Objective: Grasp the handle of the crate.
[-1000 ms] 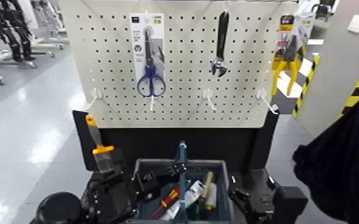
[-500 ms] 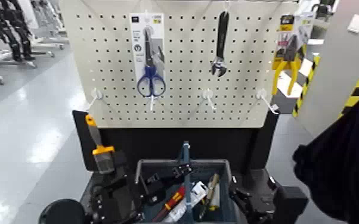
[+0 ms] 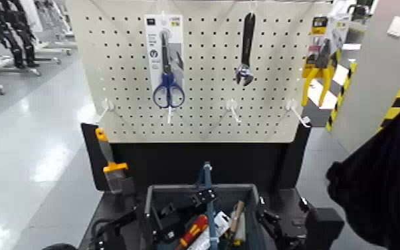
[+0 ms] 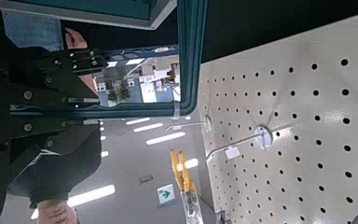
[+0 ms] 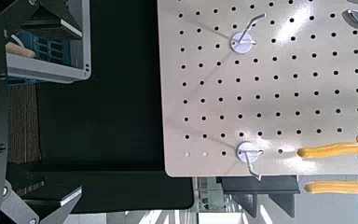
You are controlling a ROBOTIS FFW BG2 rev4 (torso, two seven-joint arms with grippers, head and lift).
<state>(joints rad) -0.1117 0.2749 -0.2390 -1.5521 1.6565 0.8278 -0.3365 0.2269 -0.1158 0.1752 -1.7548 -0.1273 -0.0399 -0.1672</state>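
The grey-blue crate [image 3: 155, 199] sits low in the middle of the head view with several tools inside. Its thin handle [image 3: 206, 178] arches upright over the middle. My left gripper [image 3: 199, 198] reaches in from the left with its fingertips right at the handle's lower part. In the left wrist view the fingers [image 4: 103, 62] are closed and the handle strip [image 4: 192, 56] runs between them; the left gripper [image 4: 168, 84] holds the handle. My right gripper [image 3: 289, 223] waits beside the crate's right side, open [image 5: 61, 103], and a crate corner [image 5: 47, 51] shows in its view.
A white pegboard [image 3: 202, 113] stands behind, holding a scissors pack [image 3: 166, 63], a wrench [image 3: 245, 50] and yellow pliers [image 3: 319, 66]. An orange-and-black tool [image 3: 111, 166] stands left of the crate. A person's dark clothing [image 3: 382, 186] fills the right.
The crate and handle have shifted lower and nearer in the head view. My left arm has sunk lower with them, its fingers staying by the handle. The right gripper has barely moved.
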